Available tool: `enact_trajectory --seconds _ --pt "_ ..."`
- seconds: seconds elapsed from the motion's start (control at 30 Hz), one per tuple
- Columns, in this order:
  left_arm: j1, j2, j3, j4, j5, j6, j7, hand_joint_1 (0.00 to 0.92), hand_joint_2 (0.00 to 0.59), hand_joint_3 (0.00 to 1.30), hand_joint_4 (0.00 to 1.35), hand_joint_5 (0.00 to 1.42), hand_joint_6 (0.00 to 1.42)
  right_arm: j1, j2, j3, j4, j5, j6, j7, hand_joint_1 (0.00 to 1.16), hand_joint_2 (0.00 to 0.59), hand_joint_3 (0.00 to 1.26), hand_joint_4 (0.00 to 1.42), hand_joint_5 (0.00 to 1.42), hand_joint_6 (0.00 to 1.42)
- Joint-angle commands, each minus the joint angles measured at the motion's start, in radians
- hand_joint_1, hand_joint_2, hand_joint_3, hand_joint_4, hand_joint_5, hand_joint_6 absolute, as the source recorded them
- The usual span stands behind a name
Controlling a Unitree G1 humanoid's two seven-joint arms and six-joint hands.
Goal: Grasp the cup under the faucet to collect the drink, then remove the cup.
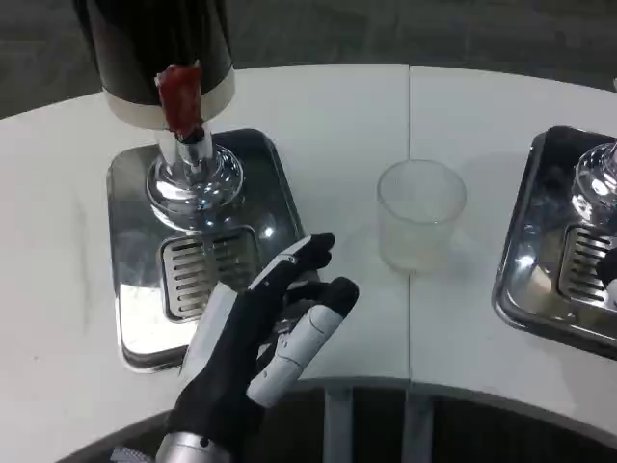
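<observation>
A clear, empty plastic cup [421,214] stands upright on the white table, to the right of the left dispenser's drip tray [135,318]. Above that tray rises the black dispenser [154,43] with its red tap lever [180,96] and silver faucet base [194,178]; nothing stands on the tray's grate [204,272]. My left hand [275,333] reaches in from the bottom edge over the tray's front right corner. Its fingers are spread, pointing up and right toward the cup, and hold nothing. A gap of bare table separates the fingertips from the cup.
A second steel drip tray [540,289] with its own grate and silver faucet base [598,183] sits at the right edge. A seam [409,116] splits the tabletop just under the cup. The table's curved front edge runs close below my hand.
</observation>
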Motion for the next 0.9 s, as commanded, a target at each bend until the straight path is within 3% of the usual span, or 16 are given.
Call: enact_trajectory --seconds 0.03,0.33,0.5,0.63,0.9 --pt "0.02 0.003 -0.005 -0.011 0.004 -0.007 0.003 0.0 0.038 0.22 0.18 0.29 0.32 0.016 0.004 0.004 -0.017 -0.001 0.01 0.005 0.59 0.278 0.33 0.44 0.48 0.44" --pt "0.022 0.006 -0.004 -0.005 0.01 -0.022 0.012 0.0 0.037 0.21 0.18 0.29 0.32 0.017 0.004 0.026 -0.001 -0.023 0.014 0.004 0.58 0.28 0.32 0.44 0.48 0.44" --pt "0.034 0.019 0.008 -0.006 0.019 -0.052 0.027 0.0 0.014 0.14 0.11 0.26 0.31 0.011 0.01 0.036 0.02 -0.04 0.001 -0.011 0.59 0.266 0.3 0.39 0.44 0.42" --pt "0.037 0.037 0.01 -0.007 0.02 -0.073 0.023 0.0 0.0 0.03 0.06 0.24 0.31 -0.009 0.021 0.045 0.073 -0.053 -0.02 -0.02 0.6 0.255 0.27 0.34 0.39 0.39" --pt "0.064 0.048 0.005 -0.034 0.013 -0.074 0.018 0.0 0.0 0.03 0.08 0.26 0.32 -0.149 0.035 0.082 0.251 -0.065 -0.078 -0.06 0.61 0.224 0.24 0.3 0.36 0.36"
